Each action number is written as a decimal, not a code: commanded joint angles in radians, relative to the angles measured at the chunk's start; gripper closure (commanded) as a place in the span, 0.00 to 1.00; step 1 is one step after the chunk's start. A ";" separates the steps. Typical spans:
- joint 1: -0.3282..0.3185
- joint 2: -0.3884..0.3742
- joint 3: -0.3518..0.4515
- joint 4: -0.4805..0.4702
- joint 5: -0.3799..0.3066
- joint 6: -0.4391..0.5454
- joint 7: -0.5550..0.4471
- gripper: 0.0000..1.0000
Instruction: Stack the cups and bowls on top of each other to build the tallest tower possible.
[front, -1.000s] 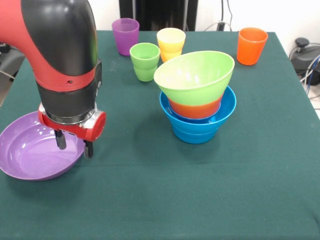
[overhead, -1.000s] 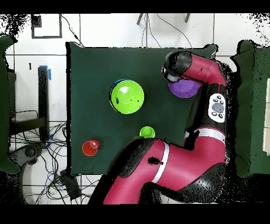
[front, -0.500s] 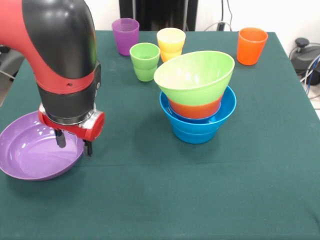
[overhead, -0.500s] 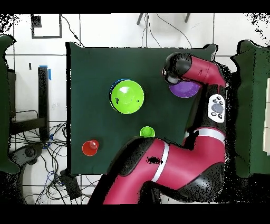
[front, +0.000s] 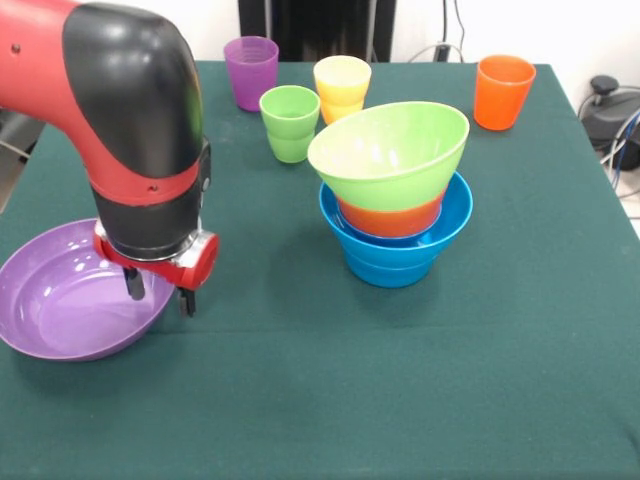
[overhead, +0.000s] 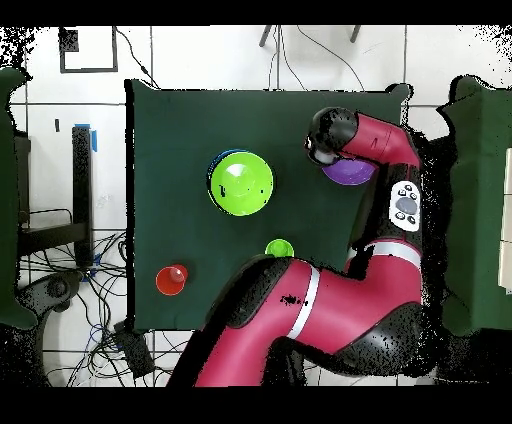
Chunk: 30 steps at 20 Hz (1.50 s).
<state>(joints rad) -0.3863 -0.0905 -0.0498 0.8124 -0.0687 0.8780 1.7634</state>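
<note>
Four cups stand at the far side of the green table in the front view: purple cup, green cup, yellow cup and orange cup. Four bowls show: the purple bowl apart at the left, and the tower mid-table of lime green bowl in orange bowl in blue bowl (anything nested deeper is hidden). The gripper straddles the purple bowl's right rim, fingers wide open, one inside and one outside, contact unclear; overhead, the arm hides most of that bowl and two cups.
</note>
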 joint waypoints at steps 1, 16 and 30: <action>-0.005 0.051 0.104 0.090 -0.009 -0.110 0.018 0.00; -0.003 0.055 0.085 0.074 -0.012 -0.102 0.016 0.00; 0.010 0.058 0.067 0.044 -0.015 -0.089 0.025 1.00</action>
<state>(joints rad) -0.3887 -0.0965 -0.0630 0.7998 -0.0651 0.8232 1.7634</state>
